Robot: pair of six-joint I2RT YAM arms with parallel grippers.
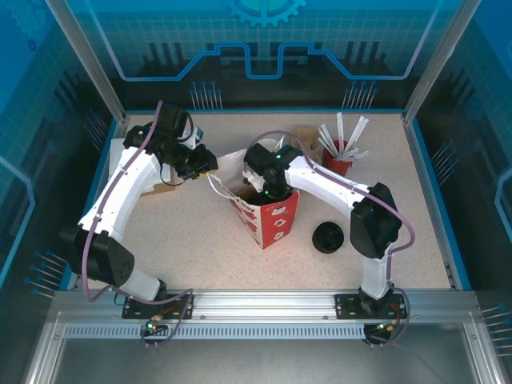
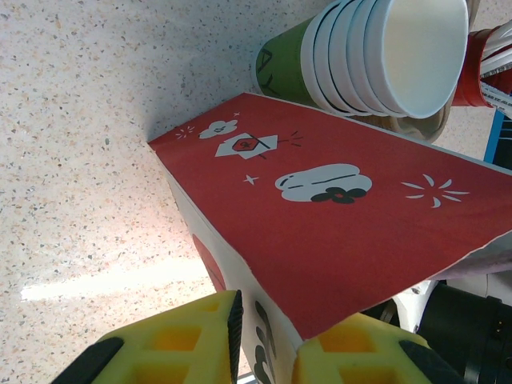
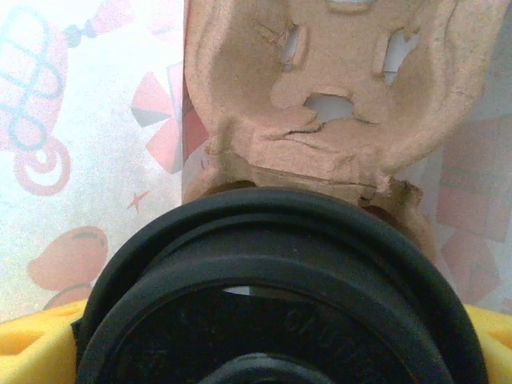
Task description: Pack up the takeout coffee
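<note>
Beige speckled desk under it all. Starting far left: left hand reaching in toward the middle, narrowed right down around the top edge of the red paper bag but not yet closed on it. Close up from the left wrist, yellow fingers on either side of the bag's white-and-red wall, printed red panel tilting away above them. Bag upright near the middle of the desk, mouth up. Just behind it, a stack of lidless cups, green outside, cream inside.

Moving right, into the bag's mouth: right hand dipped in from above. Down inside the bag, the takeout coffee, black lid right up against the right wrist camera. Yellow pads spread wide, one on each side of the lid; gripping or just clear of it, cannot tell. Beyond the lid, a brown pulp cup carrier, also inside the bag, with pale bag walls around it and red prints showing through.

Further right on the open desk, a stack of black lids, near the bag but apart from it. Back right, a red cup bristling with white sticks.
</note>
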